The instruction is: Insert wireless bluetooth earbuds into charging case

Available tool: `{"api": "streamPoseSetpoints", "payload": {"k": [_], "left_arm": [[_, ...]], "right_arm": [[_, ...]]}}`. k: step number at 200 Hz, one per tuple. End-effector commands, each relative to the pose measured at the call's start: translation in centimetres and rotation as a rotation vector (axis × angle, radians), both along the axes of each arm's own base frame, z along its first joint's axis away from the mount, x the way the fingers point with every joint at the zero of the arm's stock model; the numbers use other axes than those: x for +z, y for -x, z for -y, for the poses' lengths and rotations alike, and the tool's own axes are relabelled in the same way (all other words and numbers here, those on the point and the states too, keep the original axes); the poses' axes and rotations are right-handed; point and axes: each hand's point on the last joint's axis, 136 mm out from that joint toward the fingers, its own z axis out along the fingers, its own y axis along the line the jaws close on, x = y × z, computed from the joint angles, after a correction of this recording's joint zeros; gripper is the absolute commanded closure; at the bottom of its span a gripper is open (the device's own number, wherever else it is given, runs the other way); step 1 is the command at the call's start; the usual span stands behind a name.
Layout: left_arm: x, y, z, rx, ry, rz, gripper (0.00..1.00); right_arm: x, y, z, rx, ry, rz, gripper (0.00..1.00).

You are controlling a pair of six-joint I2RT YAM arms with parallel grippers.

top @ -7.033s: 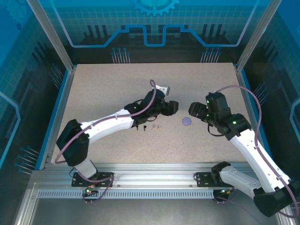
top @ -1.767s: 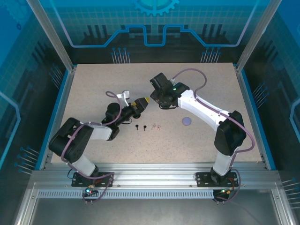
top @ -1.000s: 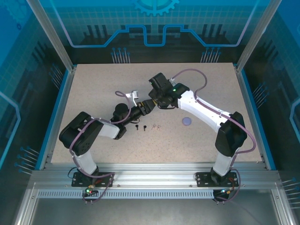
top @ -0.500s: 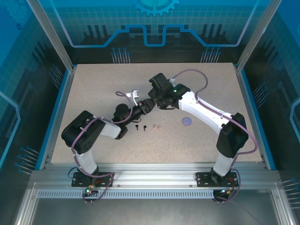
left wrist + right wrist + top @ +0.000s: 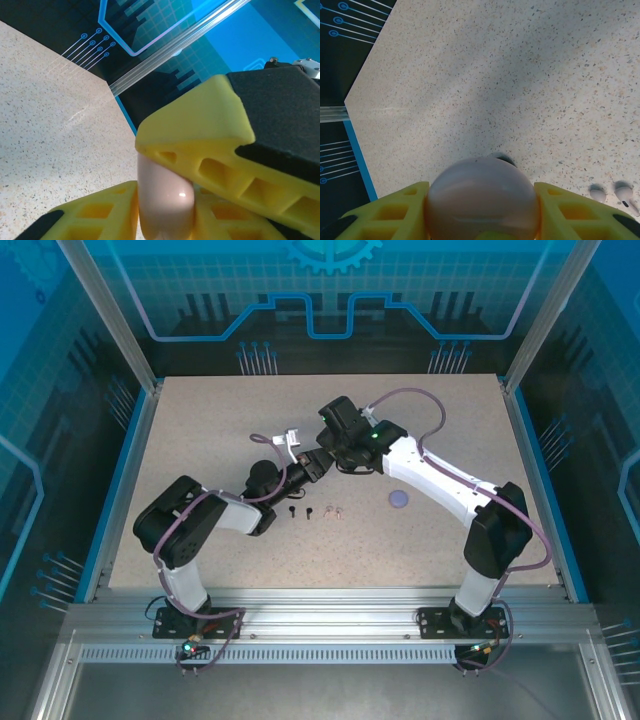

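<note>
Speckled beige surface (image 5: 200,440), dark and pale flecks. Glossy pale pink case (image 5: 482,182); right hand (image 5: 481,202) yellow, backed in black. At the case's 4 o'clock, pale earbuds (image 5: 596,193). White arms (image 5: 430,475), purple cables (image 5: 420,395); blue circuit-patterned backdrop (image 5: 320,300).

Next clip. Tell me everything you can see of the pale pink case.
The pale pink case is a smooth, glossy, rounded shell, plastic by its look. It is held clear above the speckled table, pinched on two sides by the yellow fingers of the right gripper. The left gripper clasps it from the opposite side, its yellow fingers against the shell. Whether the lid is open cannot be told.
</note>
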Motion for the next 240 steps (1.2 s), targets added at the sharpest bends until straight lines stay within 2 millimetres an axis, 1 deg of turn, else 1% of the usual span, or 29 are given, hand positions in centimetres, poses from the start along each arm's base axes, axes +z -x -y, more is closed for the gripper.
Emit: {"api": "streamPoseSetpoints", "payload": {"k": [1, 20, 28, 37, 49, 61, 75, 90, 118, 131, 157, 171, 185, 215, 240], "left_arm": [[1.7, -0.7, -0.2, 0.037, 0.031, 0.052, 0.74], [1.9, -0.7, -0.1, 0.034, 0.033, 0.057, 0.84], [2.0, -0.7, -0.2, 0.035, 0.034, 0.056, 0.86], [2.0, -0.7, -0.1, 0.033, 0.035, 0.056, 0.88], [2.1, -0.6, -0.1, 0.031, 0.037, 0.057, 0.94], [2.1, -0.6, -0.1, 0.029, 0.037, 0.058, 0.95], [2.2, -0.6, 0.0, 0.027, 0.038, 0.06, 0.96], [2.3, -0.5, 0.0, 0.024, 0.039, 0.062, 0.96], [2.5, 0.0, -0.2, 0.012, 0.036, 0.065, 0.98], [2.4, 0.3, -0.2, 0.0, 0.036, 0.062, 1.0], [2.4, 0.6, -0.4, -0.023, 0.021, 0.055, 1.0], [2.3, 0.9, -0.1, -0.05, -0.008, 0.056, 1.0], [2.5, 1.4, 0.0, -0.08, -0.045, 0.071, 1.0], [2.9, 2.3, -0.2, -0.148, -0.119, 0.093, 1.0], [3.6, 3.0, -0.3, -0.218, -0.147, 0.116, 1.0]], "right_arm": [[1.1, 1.0, 0.1, -0.003, -0.016, 0.015, 0.61], [1.3, 1.0, 0.2, -0.006, -0.017, 0.021, 0.59], [1.5, 1.0, 0.3, -0.01, -0.023, 0.026, 0.58], [1.7, 1.0, 0.4, -0.01, -0.023, 0.034, 0.55], [2.1, 0.9, 0.4, -0.008, -0.027, 0.044, 0.5], [2.6, 0.9, 0.5, -0.005, -0.025, 0.056, 0.45], [3.0, 0.8, 0.5, -0.001, -0.026, 0.064, 0.36], [3.6, 0.7, 1.1, -0.009, -0.018, 0.077, 0.3], [5.5, 0.4, 3.2, -0.019, -0.001, 0.138, 0.28], [6.4, 0.4, 3.9, 0.012, 0.009, 0.176, 0.28], [7.3, 0.6, 5.0, 0.095, 0.055, 0.233, 0.27], [7.6, 0.7, 5.6, 0.145, 0.084, 0.273, 0.27], [8.0, 0.8, 5.8, 0.215, 0.11, 0.324, 0.27], [7.8, 1.1, 6.4, 0.379, 0.171, 0.389, 0.27], [8.6, 1.5, 5.0, 0.574, 0.129, 0.508, 0.27]]}}
